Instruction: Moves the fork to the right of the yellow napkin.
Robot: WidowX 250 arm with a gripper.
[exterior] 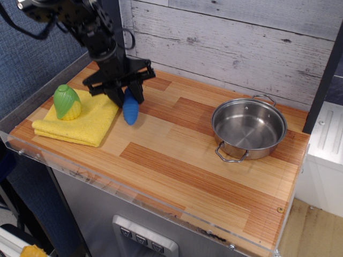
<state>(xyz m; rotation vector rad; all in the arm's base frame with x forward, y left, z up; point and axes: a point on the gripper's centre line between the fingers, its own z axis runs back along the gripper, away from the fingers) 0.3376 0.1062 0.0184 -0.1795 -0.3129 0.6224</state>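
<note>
The fork's ribbed blue handle (130, 110) hangs from my gripper (125, 95), its lower tip at or just above the wooden tabletop; I cannot tell if it touches. The pronged head is hidden between the black fingers. The gripper is shut on the fork, just right of the yellow napkin (88, 122), which lies folded at the table's left end. The handle's tip sits beside the napkin's right edge.
A green-and-yellow toy corn (66, 101) rests on the napkin's left part. A steel pot (248, 128) with two handles stands at the right. The wooden table (177, 166) has a clear plastic front rim and a plank wall behind.
</note>
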